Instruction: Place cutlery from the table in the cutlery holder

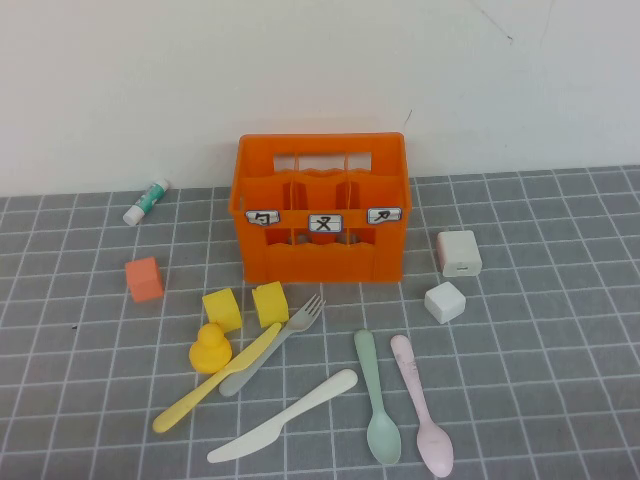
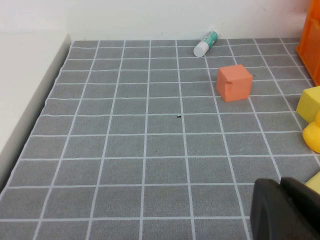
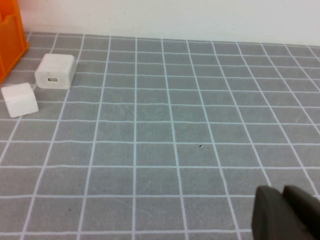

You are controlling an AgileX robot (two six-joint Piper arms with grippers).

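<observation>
A: Nearest in high view? Pink spoon (image 1: 423, 407), mint-green spoon (image 1: 376, 410), white knife (image 1: 282, 416) at near edge of table (image 1: 560, 330); yellow knife (image 1: 216, 378) crosses grey fork (image 1: 273, 344) by duck (image 1: 210, 348). All lie outside orange cutlery holder (image 1: 323, 208), which stands behind them.

B: Wrists? Left gripper (image 2: 287, 210) well above tiles nr orange cube (image 2: 234, 82); right gripper (image 3: 286, 214) over bare tiles, white charger (image 3: 55, 71) far off. Jaws: both shut, empty, neither arm in high view

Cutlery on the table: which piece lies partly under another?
The grey fork; the yellow knife crosses over its handle. White knife, mint-green spoon and pink spoon lie separate.
</observation>
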